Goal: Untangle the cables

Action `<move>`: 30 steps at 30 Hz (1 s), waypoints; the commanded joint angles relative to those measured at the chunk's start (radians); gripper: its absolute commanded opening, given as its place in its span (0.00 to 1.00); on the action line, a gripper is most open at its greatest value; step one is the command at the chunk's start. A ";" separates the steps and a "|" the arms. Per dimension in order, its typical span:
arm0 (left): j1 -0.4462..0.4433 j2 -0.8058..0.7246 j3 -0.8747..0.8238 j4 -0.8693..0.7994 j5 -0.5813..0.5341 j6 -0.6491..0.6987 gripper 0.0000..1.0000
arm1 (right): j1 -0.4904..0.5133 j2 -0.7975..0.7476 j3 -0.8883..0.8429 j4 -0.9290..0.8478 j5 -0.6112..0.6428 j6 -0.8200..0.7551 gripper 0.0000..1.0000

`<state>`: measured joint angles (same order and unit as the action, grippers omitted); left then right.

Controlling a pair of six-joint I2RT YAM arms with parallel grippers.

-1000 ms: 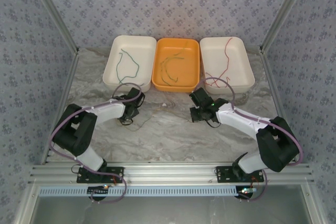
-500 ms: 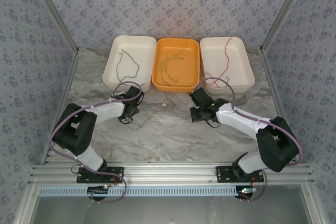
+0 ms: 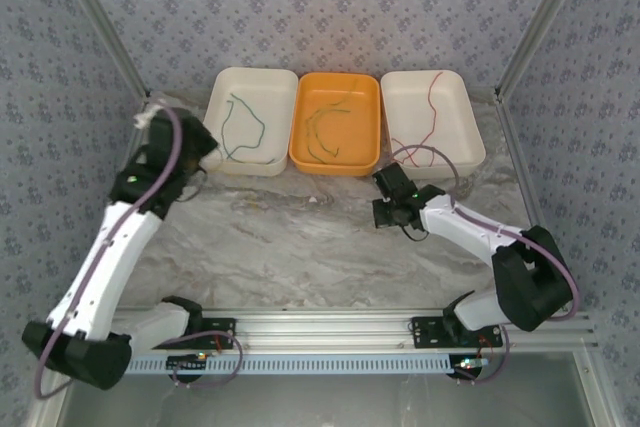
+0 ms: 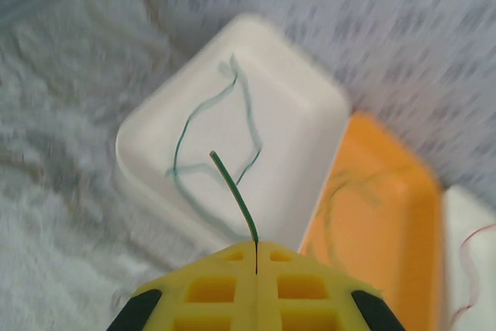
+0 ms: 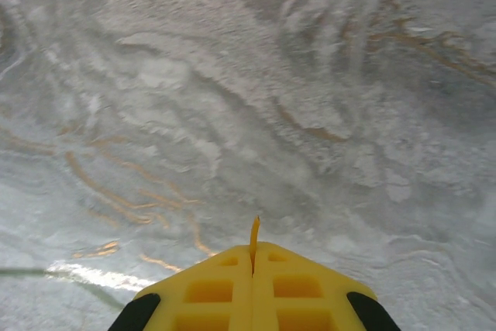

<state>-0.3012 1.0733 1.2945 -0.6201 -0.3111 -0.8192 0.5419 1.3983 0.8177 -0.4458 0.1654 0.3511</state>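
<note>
My left gripper (image 4: 256, 244) is shut on a dark green cable (image 4: 233, 193), whose short free end sticks up past the yellow fingertips. In the top view this gripper (image 3: 196, 152) hangs raised beside the left white tray (image 3: 250, 70). Another dark green cable (image 3: 243, 125) lies in that tray. My right gripper (image 5: 253, 247) is shut on a yellowish cable, of which a short tip (image 5: 253, 230) shows. It is low over the marble table (image 3: 300, 237), in front of the orange tray (image 3: 340, 75). That gripper (image 3: 383, 212) points left in the top view.
The orange tray holds yellow-green cables (image 3: 325, 127). The right white tray (image 3: 420, 74) holds a red cable (image 3: 432, 107). All three trays stand in a row at the back. Patterned walls close the sides and back.
The left gripper shut on the dark green cable, then the left arm rose and swung back-left to the left white tray. The right gripper shifted slightly right.
</note>
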 commanded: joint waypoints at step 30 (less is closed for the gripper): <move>0.522 0.077 0.685 -0.087 0.422 -0.111 0.00 | -0.568 -0.312 -0.011 -0.041 -0.074 0.048 0.00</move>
<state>0.2161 1.0893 1.9671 -0.8845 -0.0914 -0.8547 -0.0750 1.1801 0.7860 -0.4911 0.1158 0.3958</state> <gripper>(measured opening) 0.061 0.058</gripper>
